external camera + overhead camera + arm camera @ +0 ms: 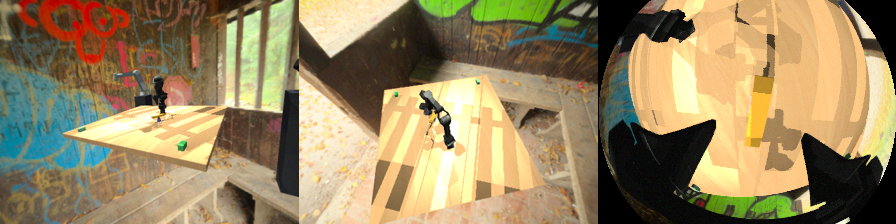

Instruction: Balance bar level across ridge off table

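Showing below the yellow bar [432, 118] [158, 115] [759, 112] outside, the blue ridge [435, 120] [158, 120] is hidden in wrist view.

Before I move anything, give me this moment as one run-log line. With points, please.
gripper [424, 109] [760, 131]: open, off the bar | bar [432, 118] [158, 116] [759, 111]: on blue ridge [435, 120] [158, 120], above the table [499, 161] [129, 140] [718, 90] | exact level: cannot tell

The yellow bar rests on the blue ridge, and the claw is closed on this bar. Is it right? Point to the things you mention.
Not quite: the claw [425, 109] [160, 97] [760, 131] is open, gripping nothing, as the wrist view shows. The yellow bar [432, 118] [158, 116] [759, 107] does rest on the blue ridge [435, 120] [158, 120].
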